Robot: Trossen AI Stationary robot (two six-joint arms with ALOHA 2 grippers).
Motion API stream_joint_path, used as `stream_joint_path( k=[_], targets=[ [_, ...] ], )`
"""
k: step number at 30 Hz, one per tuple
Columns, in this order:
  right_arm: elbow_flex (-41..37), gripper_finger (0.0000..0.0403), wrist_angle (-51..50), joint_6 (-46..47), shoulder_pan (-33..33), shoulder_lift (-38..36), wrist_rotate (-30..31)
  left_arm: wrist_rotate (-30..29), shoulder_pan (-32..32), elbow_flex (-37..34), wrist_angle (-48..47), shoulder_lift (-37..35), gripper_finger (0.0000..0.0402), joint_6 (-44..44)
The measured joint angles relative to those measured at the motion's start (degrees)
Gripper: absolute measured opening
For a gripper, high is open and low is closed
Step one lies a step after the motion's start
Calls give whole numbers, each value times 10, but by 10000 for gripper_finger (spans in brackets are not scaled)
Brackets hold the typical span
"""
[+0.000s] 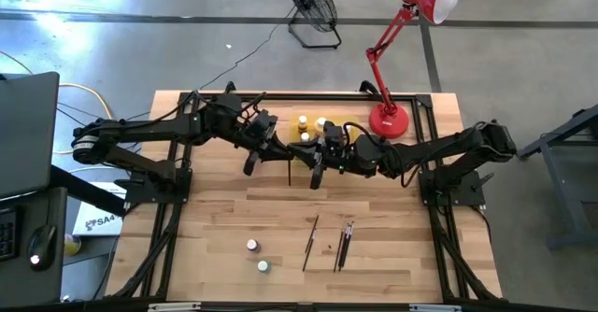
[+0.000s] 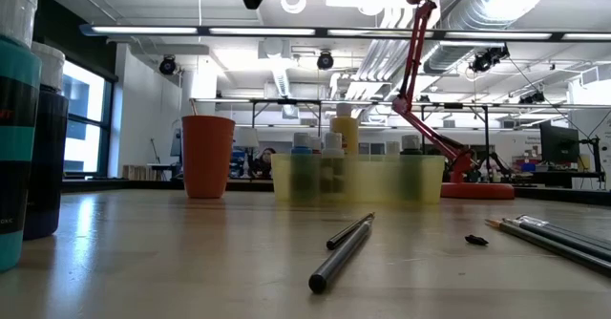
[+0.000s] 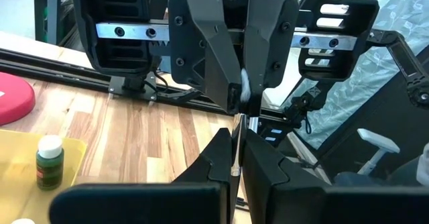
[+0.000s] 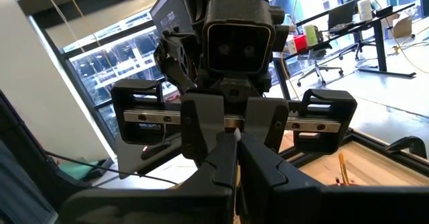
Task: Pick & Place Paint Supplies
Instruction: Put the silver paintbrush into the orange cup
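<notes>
- Currently both hands are pressed together on one thin brush: left hand [image 3: 236, 178] and right hand [image 4: 236, 165] face each other tip to tip, above the table's [image 1: 215, 219] back half, beside the yellow tray [image 1: 348, 125].
- The held brush [image 3: 235, 140] hangs down from where the two pinches meet. I judge it light, stiff and slick-handled, and likely to pivot if one side lets go, so I'd grip mid-handle and keep off the bristle end.
- Loose brushes [image 1: 310, 242] lie flat near the front. They sit low, so they need a fingertip pinch across the handle.
- Two small bottles [image 1: 252, 246] stand near them. They look light and tippy; I'd take them by the body under the cap.
- There is open wood across the middle. The red lamp [image 1: 388, 119] and the tray crowd the back edge, and the arms are close together, so there is little room there.
</notes>
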Motion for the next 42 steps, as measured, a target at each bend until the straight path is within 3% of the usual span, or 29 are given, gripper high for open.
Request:
stream_joint_path(
  k=[7, 16, 21, 24, 32, 42],
  targets=[
    [0, 10, -5, -2, -1, -6, -35, 0, 0, 0, 3, 0, 10, 11],
    [1, 105, -97, 48, 0, -50, -67, -4, 8, 0, -26, -32, 10, 70],
    [1, 135, -158, 51, 6, -89, -80, -8, 45, 0, -80, -88, 10, 102],
    [1, 139, -178, 50, 16, -108, -80, -16, 67, 0, -124, -127, 10, 127],
    [1, 137, -247, 88, 45, -141, -73, -140, 112, -2, -245, -204, 10, 194],
    [1, 120, -280, 95, 76, -138, -3, -137, 201, -117, -180, -227, 10, 182]
  ],
)
